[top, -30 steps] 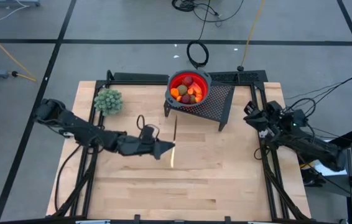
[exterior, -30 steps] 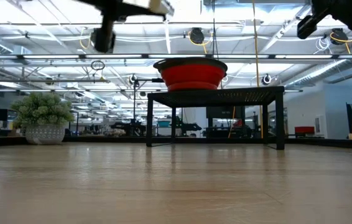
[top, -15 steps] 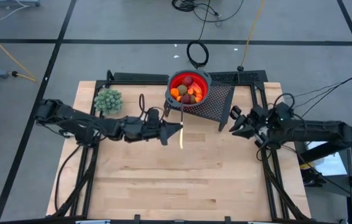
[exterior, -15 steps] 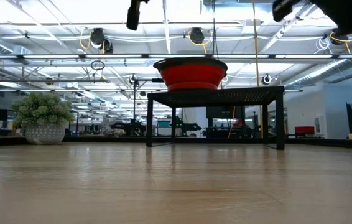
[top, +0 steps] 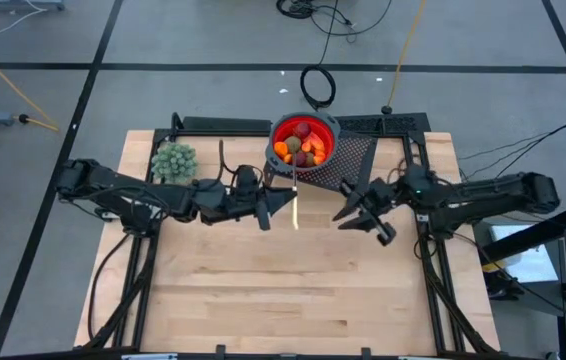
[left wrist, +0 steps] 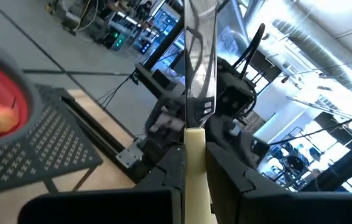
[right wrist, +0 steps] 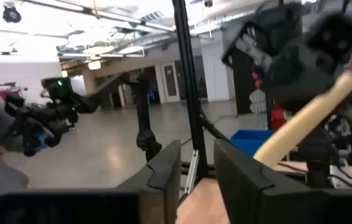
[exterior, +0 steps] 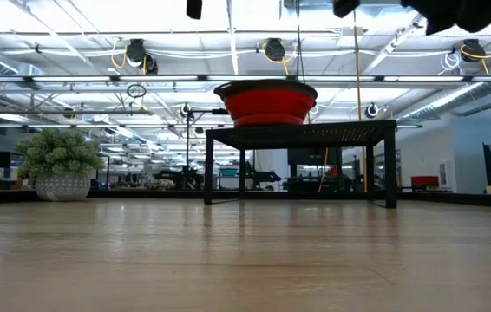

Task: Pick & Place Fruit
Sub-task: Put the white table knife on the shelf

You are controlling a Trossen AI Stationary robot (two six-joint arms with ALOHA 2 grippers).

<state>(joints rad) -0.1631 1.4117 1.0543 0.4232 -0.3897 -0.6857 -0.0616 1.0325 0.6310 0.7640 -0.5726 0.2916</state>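
The fruit (top: 303,148) lies heaped in a red bowl (top: 304,140) that stands on a black mesh stand (top: 351,160) at the table's far middle. Just near of the bowl, my left gripper (top: 275,207) is shut on a yellow-handled knife (top: 294,198). Its blade points toward the bowl. My right gripper (top: 363,215) stands open a little right of the knife, with nothing between its fingers (right wrist: 163,171). In the right wrist view the knife's handle (right wrist: 303,121) shows ahead of it. My left gripper pinches the knife's yellow handle (left wrist: 194,158) between its two fingers. The fingers come level from the table's left and lie across the knife. The knife is lifted clear of the table, and its shiny blade (left wrist: 199,68) sticks out beyond the fingers toward the far edge.
A small green plant in a pot (top: 174,161) stands at the far left of the table. The stand's legs (exterior: 390,169) rise from the far part of the table. Bare wood (top: 283,290) stretches over the near half.
My left gripper has risen and carried the knife toward the far edge and to the right, up to the bowl, rolling as it went. My right gripper has swung in from the table's right edge toward the middle, close to the knife.
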